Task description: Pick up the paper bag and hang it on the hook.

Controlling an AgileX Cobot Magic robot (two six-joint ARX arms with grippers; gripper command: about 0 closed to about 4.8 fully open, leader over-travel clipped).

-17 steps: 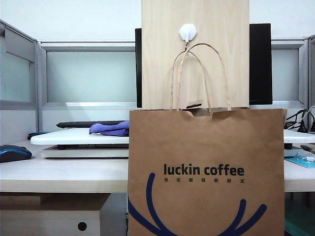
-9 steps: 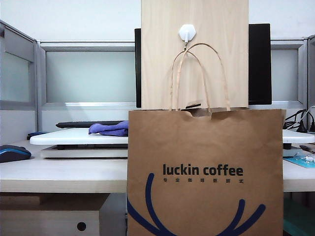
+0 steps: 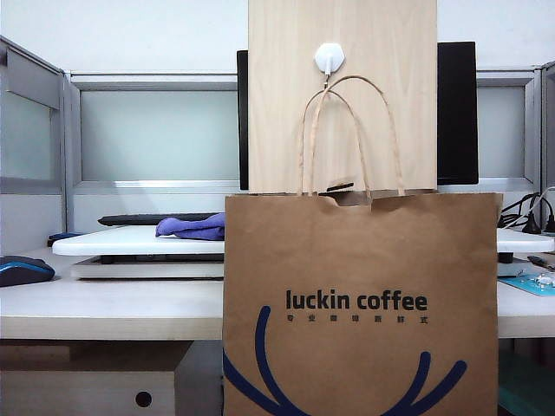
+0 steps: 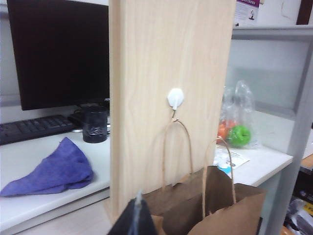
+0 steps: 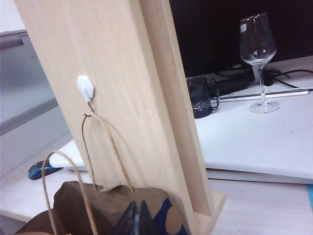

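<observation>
Exterior view, left to right: a mouse (image 3: 24,269), a purple cloth (image 3: 192,228), then the paper bag (image 3: 360,303) hanging in front of the wooden board (image 3: 342,95), one handle looped over the hook (image 3: 329,57). Over the last second the bag has drifted only slightly leftward and neither arm shows here, so the hanging looks done. The left gripper (image 4: 135,215) and right gripper (image 5: 136,215) sit pressed together and empty, back away from the bag. The bag reads "luckin coffee" above a blue antler motif; smaller characters beneath are illegible.
</observation>
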